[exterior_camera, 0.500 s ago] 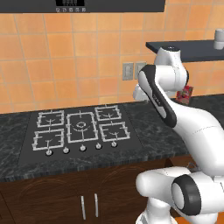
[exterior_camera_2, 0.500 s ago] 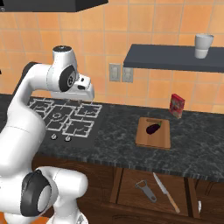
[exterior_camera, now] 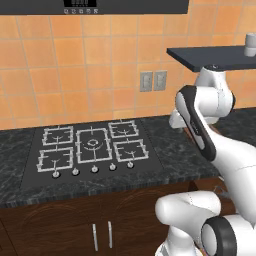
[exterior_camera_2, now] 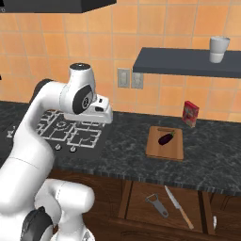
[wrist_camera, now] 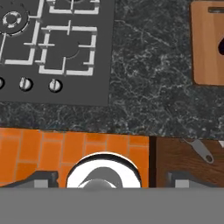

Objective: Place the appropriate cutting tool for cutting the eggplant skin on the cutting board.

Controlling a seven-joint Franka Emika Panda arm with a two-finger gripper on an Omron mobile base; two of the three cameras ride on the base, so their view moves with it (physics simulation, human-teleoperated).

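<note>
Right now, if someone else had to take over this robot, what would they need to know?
Gripper: open, holding nothing, up over the counter's front edge between the stove and the cutting board.
The eggplant lies on the cutting board.
The peeler and the knife lie in the open drawer below the board.
Done: nothing grasped yet.
Left: pick a tool, probably the peeler since it is for skin, and set it on the board beside the eggplant.
</note>
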